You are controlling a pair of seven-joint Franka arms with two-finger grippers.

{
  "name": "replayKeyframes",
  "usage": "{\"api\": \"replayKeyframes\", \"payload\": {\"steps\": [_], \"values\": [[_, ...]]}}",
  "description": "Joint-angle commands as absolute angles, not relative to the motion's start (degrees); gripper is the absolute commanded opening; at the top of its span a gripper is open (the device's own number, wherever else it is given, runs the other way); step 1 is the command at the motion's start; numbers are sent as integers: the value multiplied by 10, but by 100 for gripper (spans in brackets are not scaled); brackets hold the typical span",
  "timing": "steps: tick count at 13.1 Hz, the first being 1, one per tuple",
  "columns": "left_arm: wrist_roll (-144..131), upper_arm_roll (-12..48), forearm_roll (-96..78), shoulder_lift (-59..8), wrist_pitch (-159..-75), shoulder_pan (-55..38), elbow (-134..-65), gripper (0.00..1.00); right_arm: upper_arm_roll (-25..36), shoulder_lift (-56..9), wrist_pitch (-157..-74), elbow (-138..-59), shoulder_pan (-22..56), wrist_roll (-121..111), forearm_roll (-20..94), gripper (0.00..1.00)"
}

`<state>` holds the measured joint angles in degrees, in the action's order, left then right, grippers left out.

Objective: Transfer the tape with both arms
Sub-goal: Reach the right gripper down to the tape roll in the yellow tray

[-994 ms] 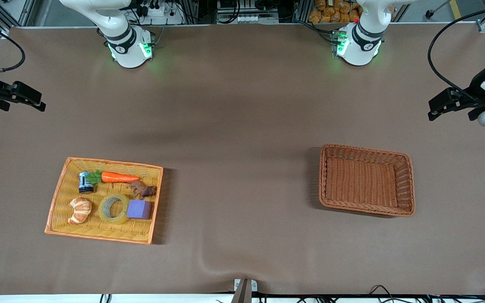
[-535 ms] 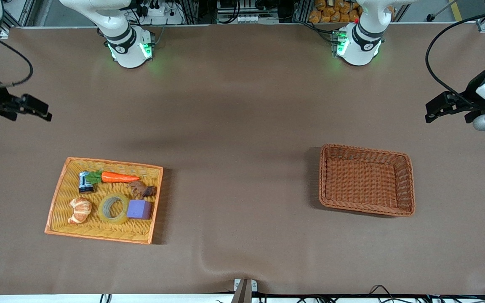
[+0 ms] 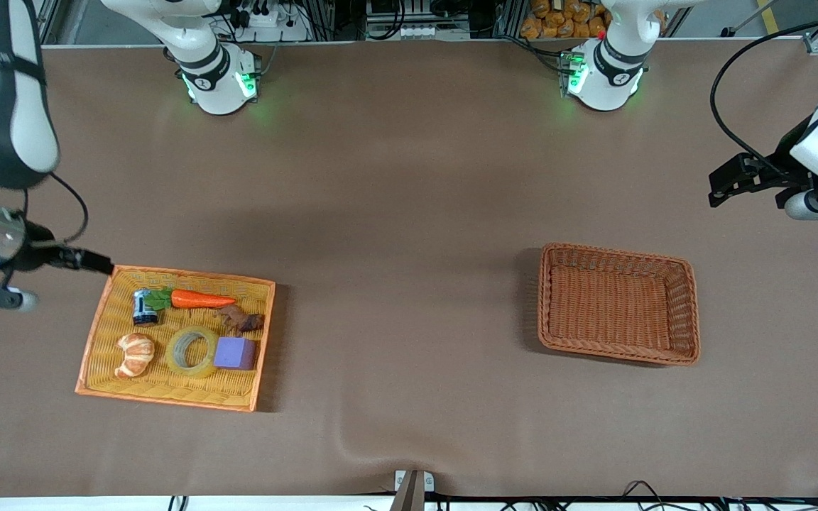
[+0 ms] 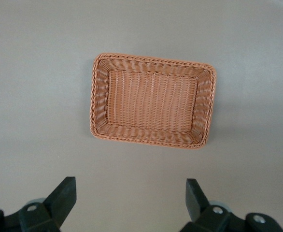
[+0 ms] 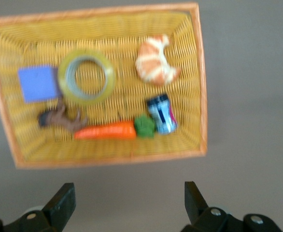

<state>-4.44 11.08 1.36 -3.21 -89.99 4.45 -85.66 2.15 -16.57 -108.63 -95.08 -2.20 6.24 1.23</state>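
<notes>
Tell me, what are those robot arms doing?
Nothing is picked up yet. The right pincer hangs open at the edge of the yellow tray, where the tape lies between a croissant and a purple cube. The left pincer waits, open, up past the empty brown basket.

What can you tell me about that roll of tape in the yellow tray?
The tape is a yellowish see-through ring with a grey inner core, lying flat in the yellow woven tray. It sits between the croissant and the purple cube, close against the cube. Neither pincer touches it.
</notes>
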Motion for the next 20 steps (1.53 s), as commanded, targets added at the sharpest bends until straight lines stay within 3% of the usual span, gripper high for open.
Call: {"api": "replayKeyframes", "payload": {"steps": [1, 8, 18, 19, 20], "values": [[-43, 113, 10, -34, -896, 47, -846, 100, 14, -240, -1155, -937, -37, 84, 33, 100], [-43, 113, 10, -29, -896, 52, -846, 100, 12, -394, -1370, -919, -25, 152, 57, 100], [-40, 114, 9, -18, -895, 53, -846, 100, 11, -419, -1352, -921, 22, 252, 55, 100], [-40, 114, 9, -18, -895, 53, -846, 100, 11, -417, -1337, -922, 25, 245, 55, 84], [-40, 114, 9, -17, -895, 53, -846, 100, 11, -416, -1319, -922, 25, 242, 50, 45]]}}
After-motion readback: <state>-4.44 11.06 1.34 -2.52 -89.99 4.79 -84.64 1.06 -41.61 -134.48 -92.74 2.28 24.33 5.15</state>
